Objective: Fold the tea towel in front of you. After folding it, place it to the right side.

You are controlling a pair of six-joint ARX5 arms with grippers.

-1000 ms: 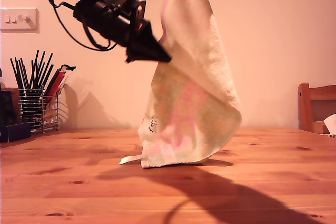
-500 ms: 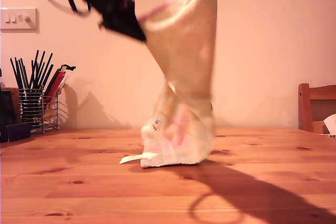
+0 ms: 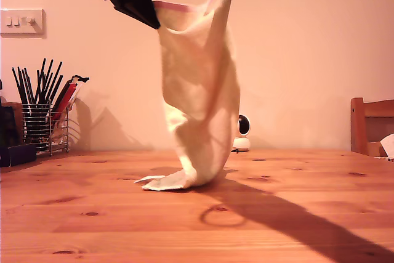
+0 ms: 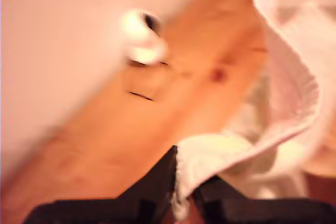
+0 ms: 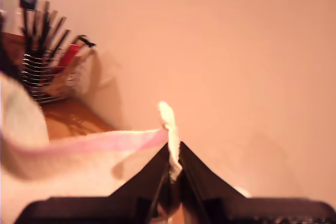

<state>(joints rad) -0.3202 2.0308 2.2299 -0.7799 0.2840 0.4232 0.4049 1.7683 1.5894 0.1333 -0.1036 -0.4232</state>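
Within my first end effector (image 4: pixel 188 174), tea towel (image 3: pixel 200 103)

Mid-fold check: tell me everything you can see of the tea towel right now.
The cream, pale-yellow terry tea towel hangs lengthwise above the table, twisted and loosely bunched. A pink hem runs along its raised top edge. My first end effector and my second end effector each pinch one top corner. Its bottom end rests crumpled on the wooden table. No pattern can be made out.

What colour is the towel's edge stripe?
Pink stripe on the tea towel; second wrist view shows it best.
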